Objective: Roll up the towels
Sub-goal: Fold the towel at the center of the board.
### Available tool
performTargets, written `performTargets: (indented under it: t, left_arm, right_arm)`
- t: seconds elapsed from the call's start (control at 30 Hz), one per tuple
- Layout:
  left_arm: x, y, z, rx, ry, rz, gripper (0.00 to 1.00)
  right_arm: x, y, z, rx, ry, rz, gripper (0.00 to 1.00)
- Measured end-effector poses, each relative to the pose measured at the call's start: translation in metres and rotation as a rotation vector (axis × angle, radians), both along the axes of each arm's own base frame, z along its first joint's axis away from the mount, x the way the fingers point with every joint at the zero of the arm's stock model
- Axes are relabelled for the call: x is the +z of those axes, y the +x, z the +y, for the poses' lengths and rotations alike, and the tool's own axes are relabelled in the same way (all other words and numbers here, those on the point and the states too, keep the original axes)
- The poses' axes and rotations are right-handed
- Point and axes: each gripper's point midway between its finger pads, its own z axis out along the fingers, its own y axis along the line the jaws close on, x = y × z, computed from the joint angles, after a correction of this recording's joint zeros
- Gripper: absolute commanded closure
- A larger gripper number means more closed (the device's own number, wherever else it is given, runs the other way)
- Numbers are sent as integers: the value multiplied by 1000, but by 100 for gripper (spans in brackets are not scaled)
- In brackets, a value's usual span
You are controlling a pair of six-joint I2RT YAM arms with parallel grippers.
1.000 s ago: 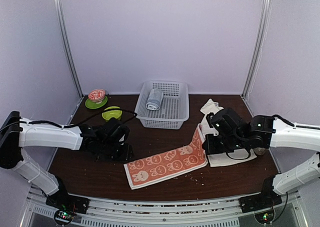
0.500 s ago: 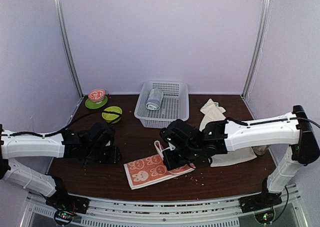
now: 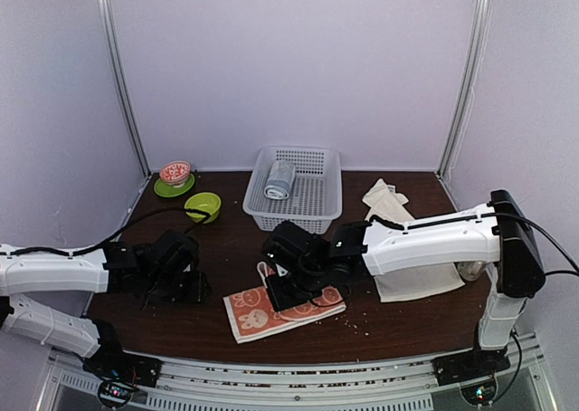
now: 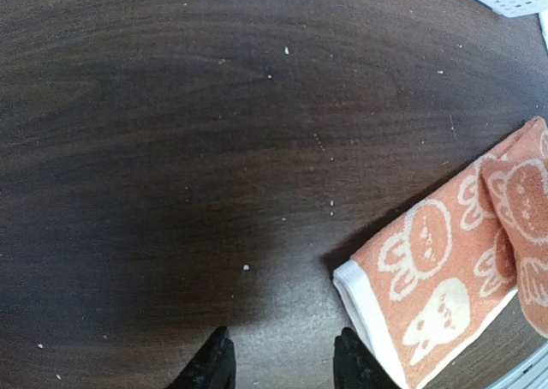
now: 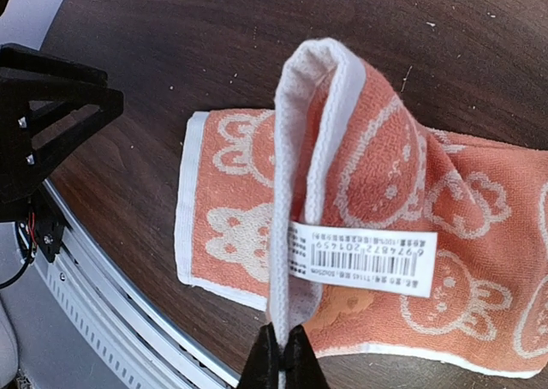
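Observation:
The salmon-orange towel (image 3: 298,307) with white bunny prints lies on the dark table, its right end folded back over itself. My right gripper (image 5: 282,356) is shut on the white hem of that lifted end, beside the barcode label (image 5: 364,256). From above, the right gripper (image 3: 274,282) hangs over the towel's left half. My left gripper (image 4: 282,368) is open over bare wood, just left of the towel's corner (image 4: 432,273), with nothing between its fingers. The cream-white towel (image 3: 425,282) lies crumpled at the right, partly behind my right arm.
A white basket (image 3: 294,214) at the back centre holds a grey-blue rolled towel (image 3: 280,180). A green bowl (image 3: 203,205) and a red bowl on a green saucer (image 3: 175,173) stand at the back left. The table's front rail (image 5: 103,303) runs close to the towel.
My right gripper has carried the orange towel's right end leftward, folding it over the rest. The left arm has drawn back to the left, away from the towel.

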Motion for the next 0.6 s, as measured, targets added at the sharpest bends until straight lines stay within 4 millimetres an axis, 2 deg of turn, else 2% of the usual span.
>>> performTargets:
  t: [0.37,0.6]
  left_arm:
    - [-3,-1,4,9,8,0,59]
    - [-3,-1,4,9,9,0,59]
  right_arm:
    - [3,0,17,8,3,0,100]
    - [-4,-3,28,26,-15,5,100]
